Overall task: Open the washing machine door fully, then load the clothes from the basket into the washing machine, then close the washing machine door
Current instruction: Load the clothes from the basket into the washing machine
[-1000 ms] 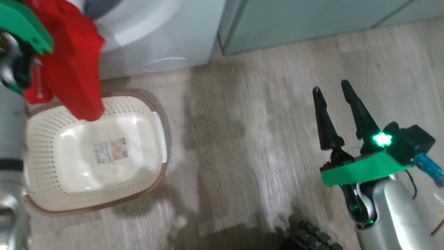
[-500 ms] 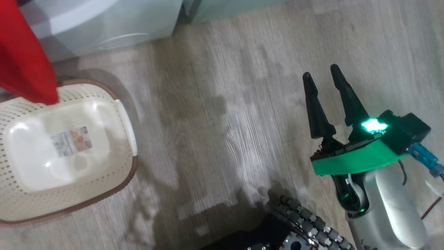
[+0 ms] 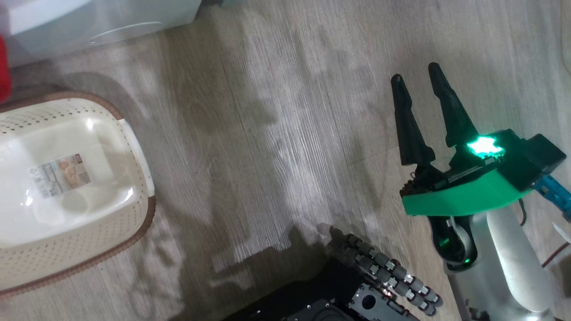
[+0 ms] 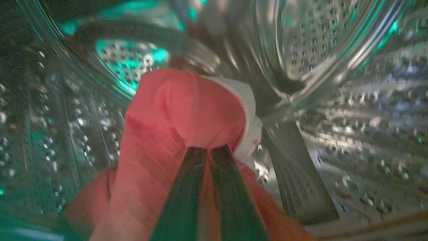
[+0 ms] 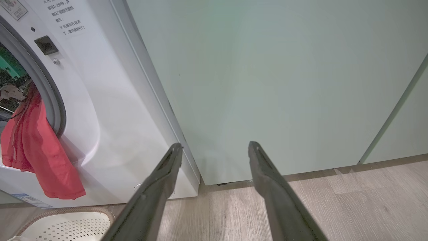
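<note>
Left gripper [image 4: 209,149] is pinching the clothes [image 4: 180,107]: its two dark tapered fingers are pressing almost together on a soft red fold with a white hem. It's working inside the washing machine [image 4: 311,36], with the shiny perforated steel drum curving all round it. Right gripper [image 3: 415,73] is hanging idle, its two fingers spread wide and gripping nothing, over the grey wood-grain floor [image 3: 276,133]. From the right wrist, one red garment is draping out over the grey rubber gasket [image 5: 50,90] and down the smooth white front, its tail hanging above the basket [image 3: 151,214]. One basket: cream perforated plastic, rounded rectangle, brown woven-look rim, sitting just in front of the machine with one paper label [image 3: 60,174] lying on its glossy bottom. Two pale green matte cabinet fronts [image 5: 267,83] are standing right beside the machine. Versus a second ago: the head camera is swinging right, so basket and machine are sliding toward the picture's left edge. The red cloth that was covering the basket's far corner is now showing as a sliver at that edge. Right fingers are keeping the same spread.
</note>
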Robot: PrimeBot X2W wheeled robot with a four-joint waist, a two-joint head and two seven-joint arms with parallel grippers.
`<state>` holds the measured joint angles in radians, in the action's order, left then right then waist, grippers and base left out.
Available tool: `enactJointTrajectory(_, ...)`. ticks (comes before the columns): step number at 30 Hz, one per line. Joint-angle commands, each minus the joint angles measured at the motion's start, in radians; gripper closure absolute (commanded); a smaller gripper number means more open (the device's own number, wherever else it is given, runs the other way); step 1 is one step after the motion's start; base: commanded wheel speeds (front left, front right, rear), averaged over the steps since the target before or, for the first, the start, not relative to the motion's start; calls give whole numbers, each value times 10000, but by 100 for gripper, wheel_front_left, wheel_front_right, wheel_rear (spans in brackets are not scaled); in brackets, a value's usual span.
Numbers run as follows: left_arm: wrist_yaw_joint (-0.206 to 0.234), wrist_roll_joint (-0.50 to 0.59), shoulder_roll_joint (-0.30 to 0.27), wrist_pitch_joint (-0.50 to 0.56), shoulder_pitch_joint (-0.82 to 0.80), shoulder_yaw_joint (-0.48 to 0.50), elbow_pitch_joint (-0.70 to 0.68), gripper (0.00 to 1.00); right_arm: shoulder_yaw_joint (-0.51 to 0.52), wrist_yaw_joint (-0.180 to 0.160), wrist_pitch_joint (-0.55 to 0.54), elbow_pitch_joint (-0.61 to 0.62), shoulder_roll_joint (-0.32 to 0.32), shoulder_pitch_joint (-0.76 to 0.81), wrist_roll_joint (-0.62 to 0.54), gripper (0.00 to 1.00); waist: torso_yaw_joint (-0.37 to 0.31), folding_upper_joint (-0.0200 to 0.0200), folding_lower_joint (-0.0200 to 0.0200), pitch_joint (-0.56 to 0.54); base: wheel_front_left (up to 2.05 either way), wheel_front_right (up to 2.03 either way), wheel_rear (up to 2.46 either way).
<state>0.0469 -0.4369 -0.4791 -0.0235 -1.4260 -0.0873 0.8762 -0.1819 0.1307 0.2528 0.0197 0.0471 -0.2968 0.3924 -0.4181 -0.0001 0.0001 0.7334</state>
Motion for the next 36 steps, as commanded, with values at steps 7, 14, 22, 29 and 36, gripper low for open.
enactJointTrajectory(7,63,331,-605,-1518,-539,42,-129,100,-195,0,88,391,31,41,163,0,-78,1,-1,156,0,0,0)
enactJointTrajectory(14,-290,308,-514,-1532,-110,-237,738,59,-133,0,89,339,31,21,143,0,82,1,-1,39,0,0,0)
enactJointTrajectory(22,-333,541,-490,-1956,256,-552,874,0,-78,0,89,272,31,-20,15,0,261,1,-1,-198,0,0,0)
enactJointTrajectory(29,-139,522,-186,-2326,1243,-505,250,0,76,0,89,201,31,83,-122,0,585,1,-1,-657,0,0,0)
enactJointTrajectory(36,242,481,365,-2378,3165,-111,-1828,0,295,0,89,144,31,225,-370,0,1107,1,-1,-1195,0,0,0)
